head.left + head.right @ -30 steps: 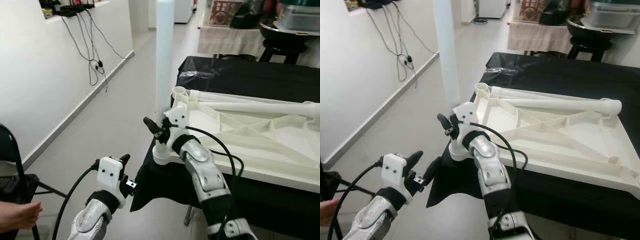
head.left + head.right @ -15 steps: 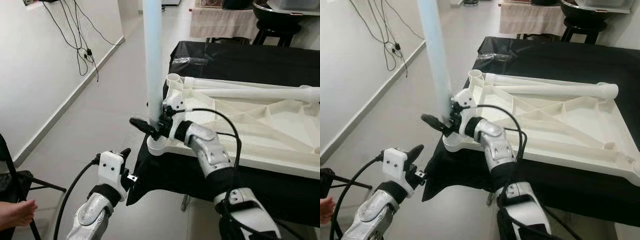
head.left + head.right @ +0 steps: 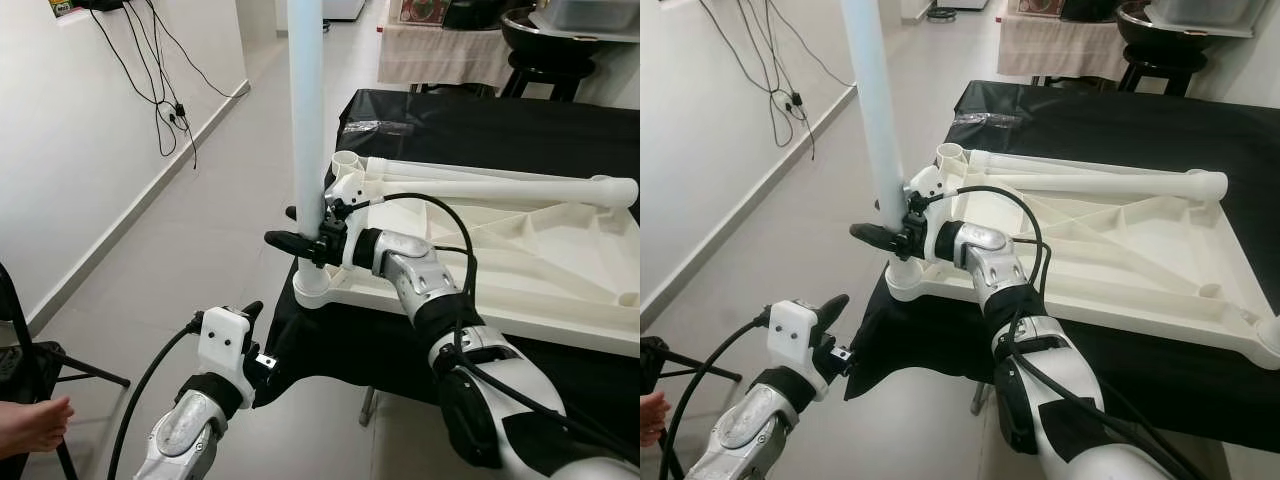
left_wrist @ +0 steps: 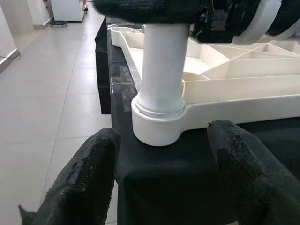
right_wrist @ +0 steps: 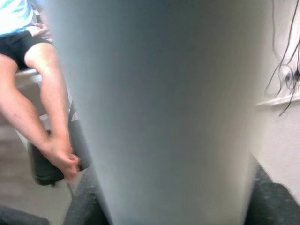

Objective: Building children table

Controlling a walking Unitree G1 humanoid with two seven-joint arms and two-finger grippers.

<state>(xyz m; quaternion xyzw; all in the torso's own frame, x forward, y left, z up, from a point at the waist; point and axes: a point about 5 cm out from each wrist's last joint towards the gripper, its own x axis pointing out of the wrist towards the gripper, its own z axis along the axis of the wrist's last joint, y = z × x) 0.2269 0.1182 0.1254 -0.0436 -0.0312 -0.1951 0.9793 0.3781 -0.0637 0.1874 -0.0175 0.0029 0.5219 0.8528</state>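
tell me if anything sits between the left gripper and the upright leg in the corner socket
Nothing visible does. The left gripper is open in front of the table edge, aimed at the corner socket, with only black cloth under the gap. The right gripper grips the upright leg higher up.

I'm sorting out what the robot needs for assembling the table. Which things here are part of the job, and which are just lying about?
Part of the job:
- white tabletop, upside down on the black cloth
- upright leg in its corner socket, held by the right gripper
- loose leg lying on the tabletop
- left gripper, open, low before the socket

Lying about:
- wall cables
- black stool
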